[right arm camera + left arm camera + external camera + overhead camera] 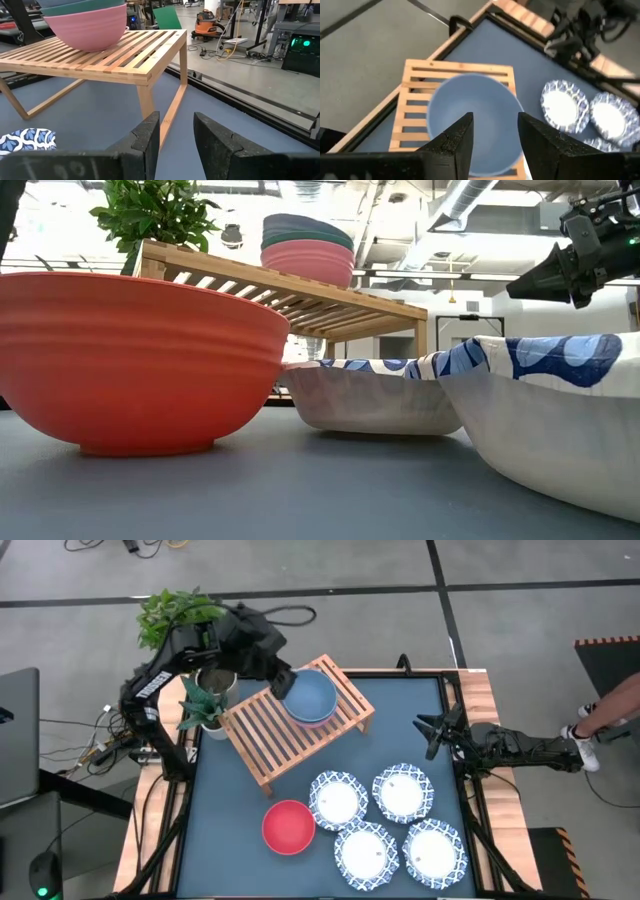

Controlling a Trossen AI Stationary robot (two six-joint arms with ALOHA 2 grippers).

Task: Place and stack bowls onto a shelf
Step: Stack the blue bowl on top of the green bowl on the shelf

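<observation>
Room: grey concrete floor is surrounding the work area; shelving, cables and an orange shop vacuum (206,22) are showing beyond the tabletop.
Tabletop (232,840): flat, matte dark blue, framed with pale wood strips.
Shelf (275,735): low rack of light wooden slats on thin angled legs, sitting skewed toward the far left part of the tabletop.
Stacked bowls: a grey-blue bowl (310,695) is lying on top of a dark green bowl (80,9) and a pink bowl (90,29), all smooth, round and nested at the shelf's right end.
Red bowl (288,826): smooth, round, faintly ribbed wall, standing on the tabletop in front of the shelf.
White dishes (337,799): four shallow dishes with wavy blue patterned rims, clustered two by two, right of the red bowl.
Plant (205,700): leafy green, in a white pot just beside the shelf's left end.
Left end effector (495,131): hovering above the grey-blue bowl, dark fingers parted, gripping nothing.
Right end effector (437,730): waiting at the tabletop's right edge, fingers apart and empty, pointing toward the shelf.
Person: a leg and shoe (582,733) are showing at the far right.
</observation>
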